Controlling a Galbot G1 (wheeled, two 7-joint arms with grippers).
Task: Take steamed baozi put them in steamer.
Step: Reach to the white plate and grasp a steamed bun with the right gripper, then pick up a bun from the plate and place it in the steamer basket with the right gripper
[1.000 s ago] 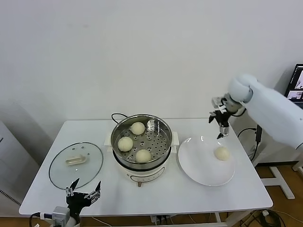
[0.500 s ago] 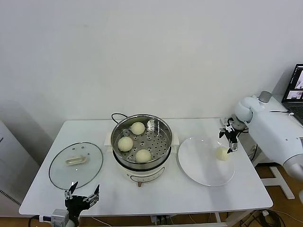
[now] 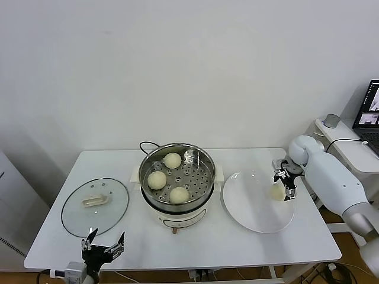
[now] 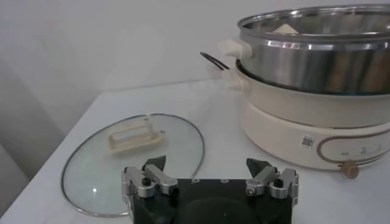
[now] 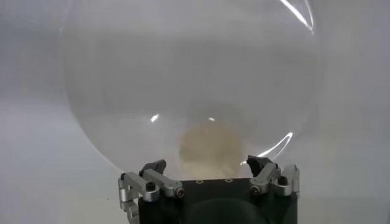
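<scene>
**Three baozi in the steamer, one on the plate under the right gripper**

White wall rises behind a white table (image 3: 53, 225) that fills the head view. Bare tabletop shows along the near edge, at the far left corner and behind the plate on the right. Beyond the right edge stand a white side unit and part of a laptop screen (image 3: 372, 106).

At the middle of the table sits the steamer (image 3: 176, 176), a shiny steel basket with a perforated floor on a white cooker base; a black cord (image 3: 147, 145) loops out behind it. One glass lid (image 3: 95, 206) lies flat on the left, well apart from the steamer, its rim near the table's left and front edges. One white plate (image 3: 251, 204) lies just beside the steamer on the right, its far rim near the table's right edge.

Four steamed baozi are in sight. Three lie on the steamer floor: one at the back (image 3: 172, 160), one on the left (image 3: 157, 180), one at the front (image 3: 179, 194). The fourth baozi (image 3: 276, 191) rests on the right part of the plate, near its rim.

The right gripper (image 3: 286, 184) hangs at the plate's right side, directly over that bun. In the right wrist view its fingers (image 5: 152, 174) stand spread with the bun (image 5: 209, 148) between and ahead of them, not pinched.

The left gripper (image 3: 103, 247) waits low at the table's front left edge, near the lid's rim, its fingers (image 4: 153, 171) spread apart and holding nothing.
</scene>
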